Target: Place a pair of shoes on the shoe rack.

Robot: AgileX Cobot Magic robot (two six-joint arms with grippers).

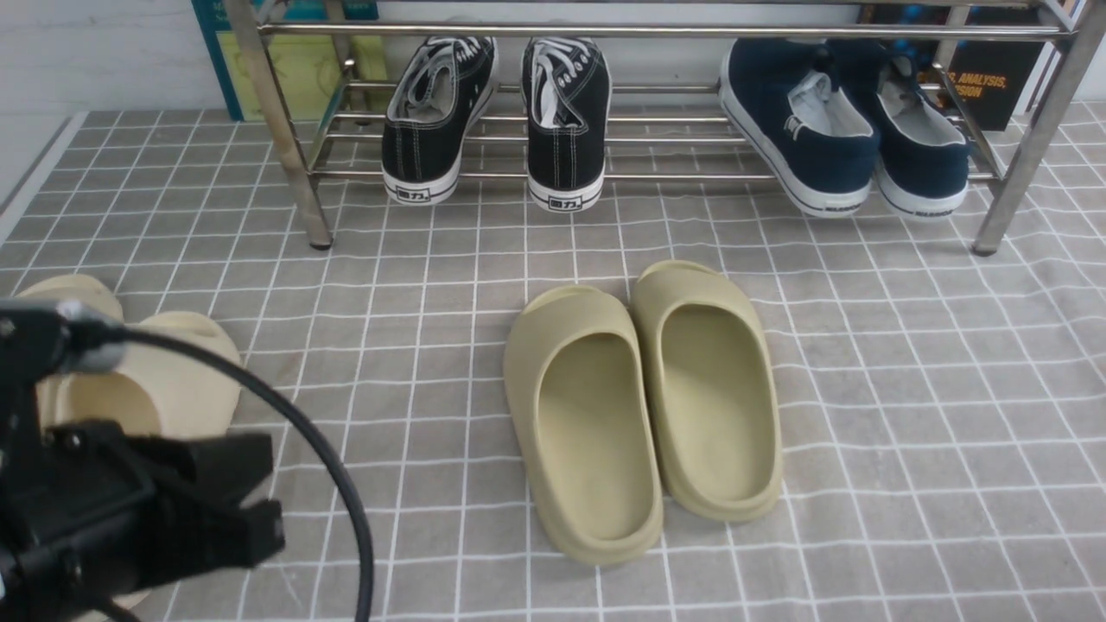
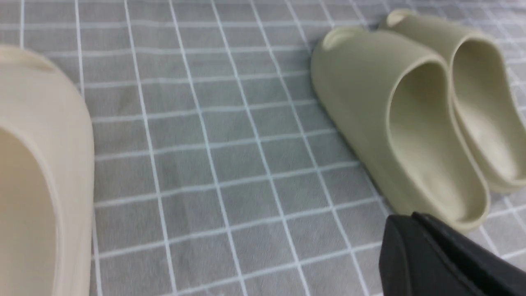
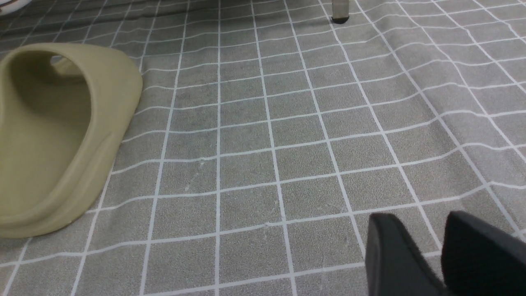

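Black sneakers (image 1: 501, 117) on shoe rack (image 1: 285, 138), olive slides (image 1: 644, 406) on floor

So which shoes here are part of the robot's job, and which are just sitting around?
Part of the job:
- black canvas sneakers with white laces, both on the rack's lower shelf
- shiny silver metal shoe rack

Just sitting around:
- navy blue slip-on sneakers, also on the rack
- olive foam slides, on the checked cloth
- cream foam slides, by the left arm
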